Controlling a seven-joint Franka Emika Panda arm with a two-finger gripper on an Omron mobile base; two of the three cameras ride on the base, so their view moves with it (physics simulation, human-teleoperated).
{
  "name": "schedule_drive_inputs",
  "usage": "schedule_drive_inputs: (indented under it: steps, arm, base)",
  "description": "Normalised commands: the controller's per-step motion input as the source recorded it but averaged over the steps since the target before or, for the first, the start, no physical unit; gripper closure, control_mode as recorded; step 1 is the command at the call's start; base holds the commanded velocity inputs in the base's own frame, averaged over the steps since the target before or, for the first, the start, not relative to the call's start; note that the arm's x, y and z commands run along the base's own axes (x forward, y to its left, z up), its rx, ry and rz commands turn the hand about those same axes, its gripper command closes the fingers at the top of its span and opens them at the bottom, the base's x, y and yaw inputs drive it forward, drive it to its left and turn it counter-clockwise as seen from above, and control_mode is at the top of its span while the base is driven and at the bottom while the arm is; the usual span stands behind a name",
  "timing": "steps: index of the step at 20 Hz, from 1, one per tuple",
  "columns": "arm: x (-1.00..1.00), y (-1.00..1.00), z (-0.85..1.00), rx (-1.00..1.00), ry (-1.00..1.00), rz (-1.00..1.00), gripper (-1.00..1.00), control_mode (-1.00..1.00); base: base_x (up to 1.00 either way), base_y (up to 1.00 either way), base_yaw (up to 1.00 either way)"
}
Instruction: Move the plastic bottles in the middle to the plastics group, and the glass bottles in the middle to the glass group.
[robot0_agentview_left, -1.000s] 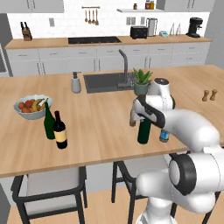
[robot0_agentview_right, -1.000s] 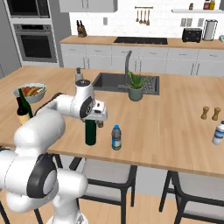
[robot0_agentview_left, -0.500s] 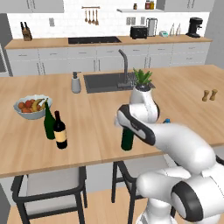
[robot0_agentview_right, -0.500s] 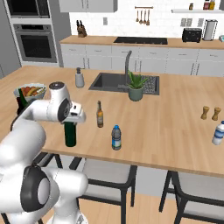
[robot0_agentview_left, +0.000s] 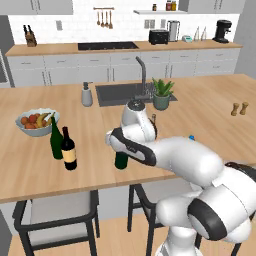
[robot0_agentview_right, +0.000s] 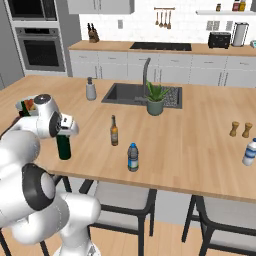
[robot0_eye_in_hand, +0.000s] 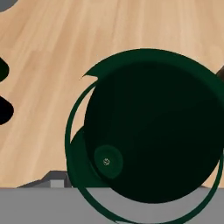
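- Gripping the tall dark green bottle (robot0_agentview_right: 63, 146) with our gripper (robot0_agentview_right: 64, 129), fingers closed around its upper part, we hold it upright near the counter's (robot0_agentview_right: 200, 145) front edge.
- Farther along, we see the small plastic bottle (robot0_agentview_right: 132, 157) and the brown bottle (robot0_agentview_right: 114, 131).
- Beyond, toward the left edge, stand a green bottle (robot0_agentview_left: 56, 139) and a red-topped bottle (robot0_agentview_left: 68, 149).

The dark green wine bottle (robot0_agentview_right: 63, 148) stands upright between the jaws, its lower body showing below them; the slim brown bottle (robot0_agentview_right: 114, 131) and small plastic bottle (robot0_agentview_right: 132, 157) stand apart from them
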Motion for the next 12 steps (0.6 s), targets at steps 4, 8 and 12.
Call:
schedule_drive_inputs:
  steps: [4, 8, 12]
  arm:
    - [0.94, 0.38, 0.00, 0.00, -0.08, 0.04, 1.00, -1.00]
    - [0.55, 0.40, 0.00, 0.01, -0.02, 0.07, 1.00, -1.00]
    - [0.08, 0.40, 0.00, 0.01, 0.00, 0.08, 1.00, -1.00]
  base:
    - [0.00, 0.00, 0.00]
    - [0.00, 0.00, 0.00]
    - [0.00, 0.00, 0.00]
